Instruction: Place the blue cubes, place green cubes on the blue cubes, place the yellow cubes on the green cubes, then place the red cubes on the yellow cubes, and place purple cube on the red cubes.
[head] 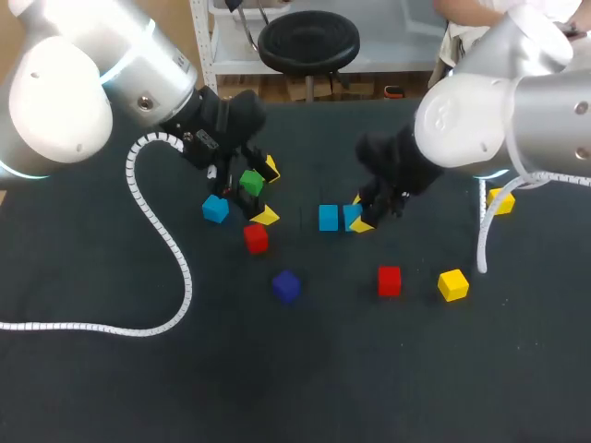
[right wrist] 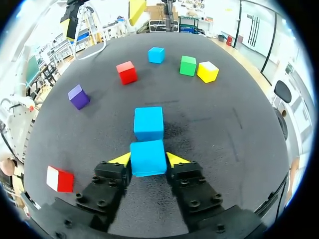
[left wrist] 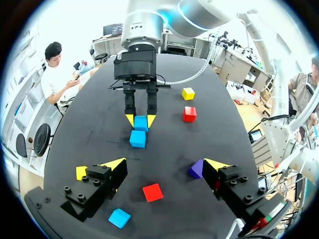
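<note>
The right hand [right wrist: 148, 160] is opening around a blue cube [right wrist: 148, 158], with a finger on either side. Whether the cube rests on the tabletop [right wrist: 224, 129] cannot be told. A second blue cube [right wrist: 148, 123] sits just ahead of it. The left hand [left wrist: 165, 163] gapes wide and holds nothing, and it half hides a purple cube [left wrist: 196, 169] and a yellow cube [left wrist: 81, 173]. From above, a green cube [head: 251, 182] lies below that hand, with a third blue cube [head: 215, 209] at its 8 o'clock and a red cube [head: 256, 237] at 6.

Matt felt-like table [head: 305, 388]; smooth matt blue cube [right wrist: 148, 158]; glossy white plastic left arm shell [head: 55, 101]; ribbed hose [head: 92, 328].
</note>
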Tool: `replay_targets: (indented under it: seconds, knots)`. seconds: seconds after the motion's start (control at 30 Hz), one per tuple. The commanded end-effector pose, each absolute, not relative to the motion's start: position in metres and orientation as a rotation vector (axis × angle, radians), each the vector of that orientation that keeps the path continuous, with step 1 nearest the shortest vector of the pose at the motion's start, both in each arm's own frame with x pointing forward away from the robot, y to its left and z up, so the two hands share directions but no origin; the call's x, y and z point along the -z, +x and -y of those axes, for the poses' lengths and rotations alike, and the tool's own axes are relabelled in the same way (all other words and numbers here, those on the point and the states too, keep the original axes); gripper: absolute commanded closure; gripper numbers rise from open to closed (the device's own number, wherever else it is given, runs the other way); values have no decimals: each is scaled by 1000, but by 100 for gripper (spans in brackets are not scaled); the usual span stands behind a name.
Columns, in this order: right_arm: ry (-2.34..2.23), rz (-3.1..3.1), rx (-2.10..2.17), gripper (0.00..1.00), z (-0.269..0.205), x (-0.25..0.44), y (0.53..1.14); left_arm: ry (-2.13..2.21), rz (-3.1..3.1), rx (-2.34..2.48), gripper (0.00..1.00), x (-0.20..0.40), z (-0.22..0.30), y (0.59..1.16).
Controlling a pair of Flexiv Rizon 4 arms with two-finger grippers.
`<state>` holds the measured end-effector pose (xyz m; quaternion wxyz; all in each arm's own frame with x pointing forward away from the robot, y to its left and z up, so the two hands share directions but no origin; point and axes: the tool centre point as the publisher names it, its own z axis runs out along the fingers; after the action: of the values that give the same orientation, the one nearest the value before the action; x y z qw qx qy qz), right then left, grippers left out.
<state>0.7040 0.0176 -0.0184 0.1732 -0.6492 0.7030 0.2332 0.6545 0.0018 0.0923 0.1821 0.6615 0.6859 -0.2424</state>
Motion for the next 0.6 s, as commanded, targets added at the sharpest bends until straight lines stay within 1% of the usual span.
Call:
replay_targets:
  seconds: [0.03, 0.6]
  knots:
    - [-1846, -1998, -657, 0, -18, 16, 703, 1870, -1933, 688, 0, -92, -2, 656]
    - [-1914, -1900, -591, 0, -11, 9, 708, 1870, -1933, 688, 0, -92, -2, 656]
